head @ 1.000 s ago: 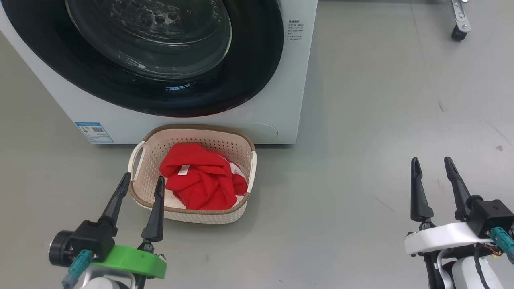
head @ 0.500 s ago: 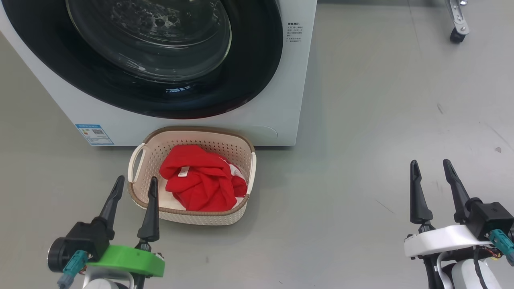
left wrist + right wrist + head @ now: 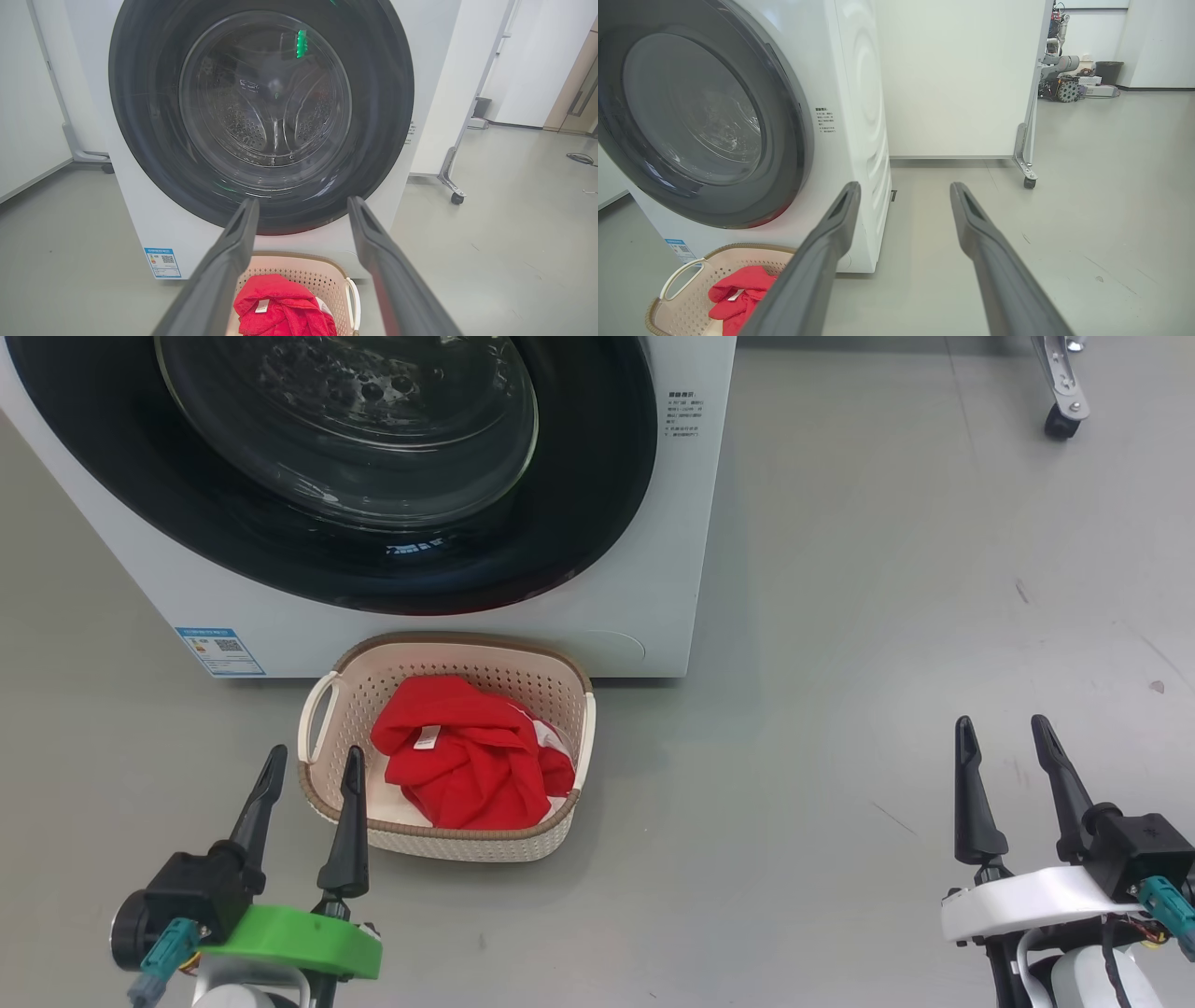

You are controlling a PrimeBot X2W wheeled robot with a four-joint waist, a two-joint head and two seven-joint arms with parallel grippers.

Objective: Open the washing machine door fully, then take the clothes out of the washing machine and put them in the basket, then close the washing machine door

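**A:** Where do things stand for you?

**B:** Your washing machine door (image 3: pixel 597 476) sits shut, flat against the front of the washing machine (image 3: pixel 672 569). The clothes (image 3: pixel 457 765) lie heaped in the basket (image 3: pixel 448 649), a small white label facing up. The basket stands on the floor (image 3: pixel 840 709) just in front of the machine's lower edge, below the door.

**A:** And the grippers?

**B:** Your left gripper (image 3: pixel 316 753) is at the basket's near left corner, fingers apart with nothing between them. You cannot tell whether a finger touches the rim. Your right gripper (image 3: pixel 1001 723) is well off to the right over the floor, fingers spread and holding nothing.
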